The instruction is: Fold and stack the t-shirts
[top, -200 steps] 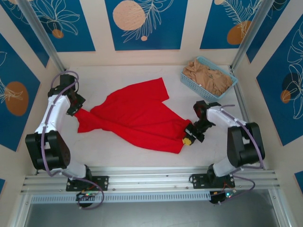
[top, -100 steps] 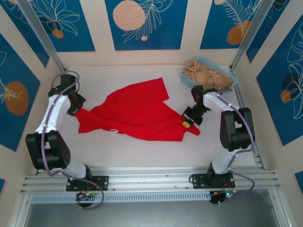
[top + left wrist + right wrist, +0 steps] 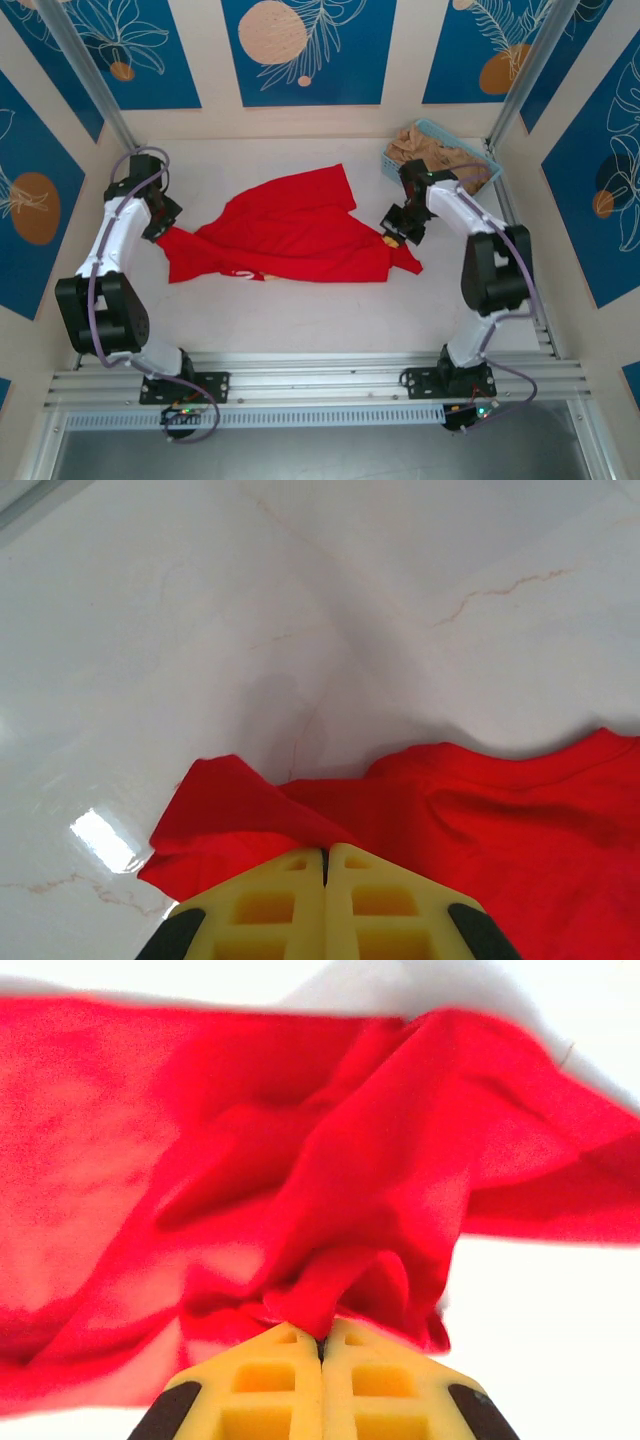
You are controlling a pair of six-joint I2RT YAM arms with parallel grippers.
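Red t-shirt [image 3: 290,235] lies crumpled on the table [image 3: 300,305], not yet folded. We note the left gripper [image 3: 160,226] clenched on its left edge, the right gripper [image 3: 393,236] pinching its right corner. Tan t-shirts [image 3: 430,152] wait in the basket [image 3: 392,164]; nothing stacked.

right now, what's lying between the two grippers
The red t-shirt, spread from left gripper to right gripper, both shut on it; top view shows it.

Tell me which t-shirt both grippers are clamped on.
The red t-shirt, spread out: left gripper and right gripper pinch its opposite ends. The tan t-shirts lie bunched in the blue basket.
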